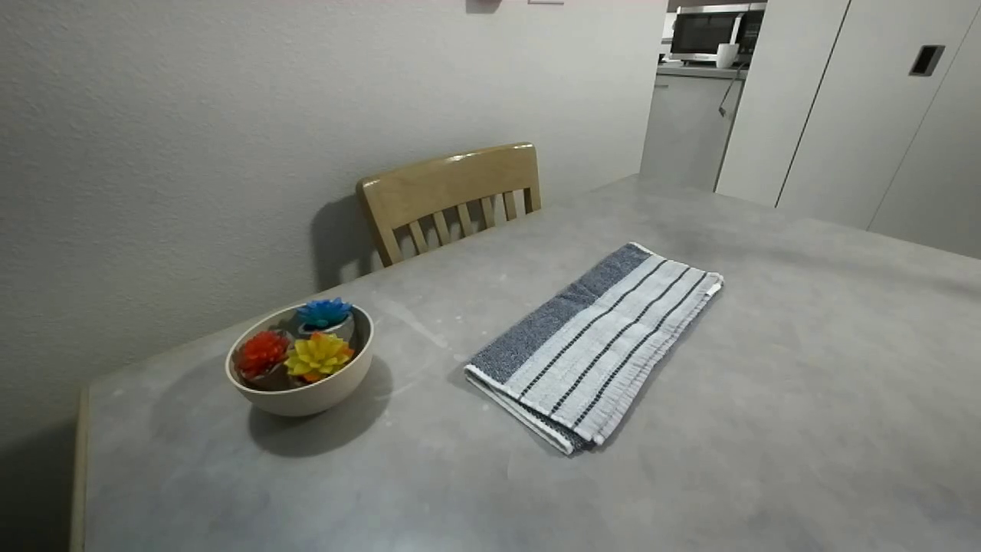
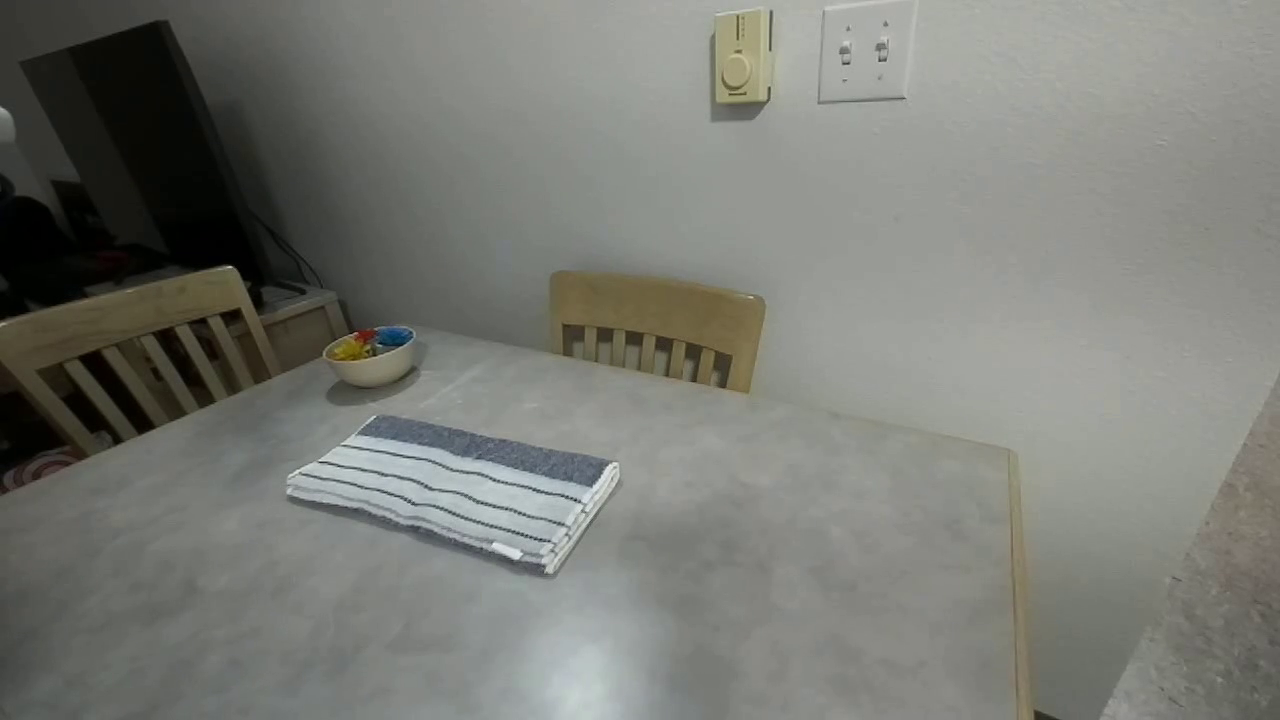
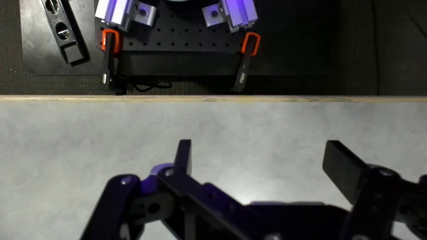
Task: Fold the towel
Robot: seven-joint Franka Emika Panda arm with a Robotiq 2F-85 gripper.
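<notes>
A towel [image 1: 602,341] lies flat on the grey table [image 1: 766,429], folded into a layered rectangle. It is white with dark stripes and has a blue-grey band along one long side. It also shows in an exterior view [image 2: 450,485], with a small white tag at one edge. My gripper [image 3: 259,145] shows only in the wrist view. Its two black fingers are wide apart with nothing between them, over bare tabletop near the table's edge. The towel is out of view there, and the arm is out of view in both exterior views.
A cream bowl [image 1: 329,391] with red, yellow and blue artificial succulents stands on the table beside the towel; it also shows in an exterior view [image 2: 372,372]. A wooden chair [image 1: 452,184] stands at the wall side. Clamps [image 3: 245,63] and a black mount plate lie beyond the table edge [image 3: 213,98].
</notes>
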